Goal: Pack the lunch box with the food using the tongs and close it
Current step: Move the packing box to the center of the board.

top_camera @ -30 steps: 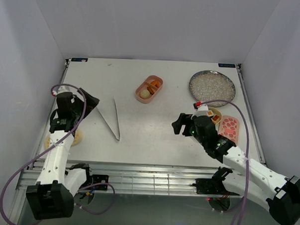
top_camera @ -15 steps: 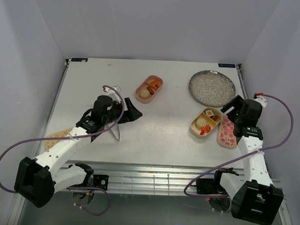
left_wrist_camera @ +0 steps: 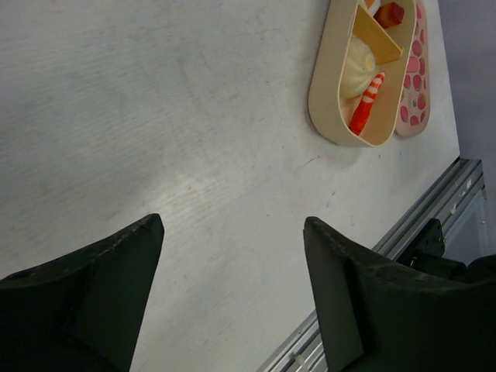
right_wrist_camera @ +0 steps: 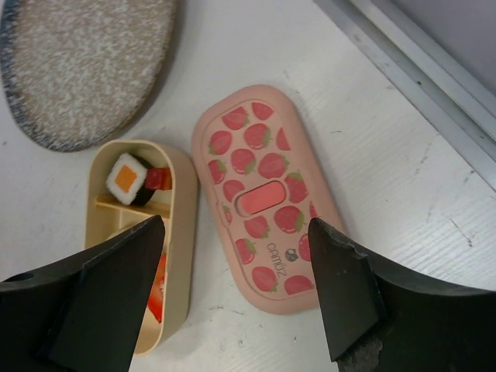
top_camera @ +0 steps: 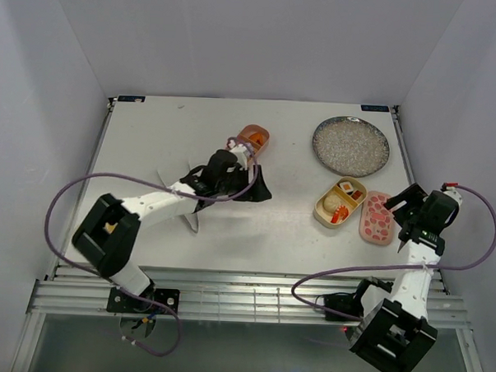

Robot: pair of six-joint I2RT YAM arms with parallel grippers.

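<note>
Right hand (right_wrist_camera: 236,226) above strawberry-print pink lid (right_wrist_camera: 267,198)

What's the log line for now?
left gripper: open, over table | right gripper: open, near pink lid | tan tray: food inside, uncovered

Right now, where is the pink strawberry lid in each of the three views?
Top external: pink strawberry lid on the right side, mid-height.
Left wrist: top right corner, partly behind the tan tray.
Right wrist: centre of the picture.
Shared landmark: tan tray beside it.

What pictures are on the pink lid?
Red strawberries cover the pink lid, seen best from the right wrist view.
</note>
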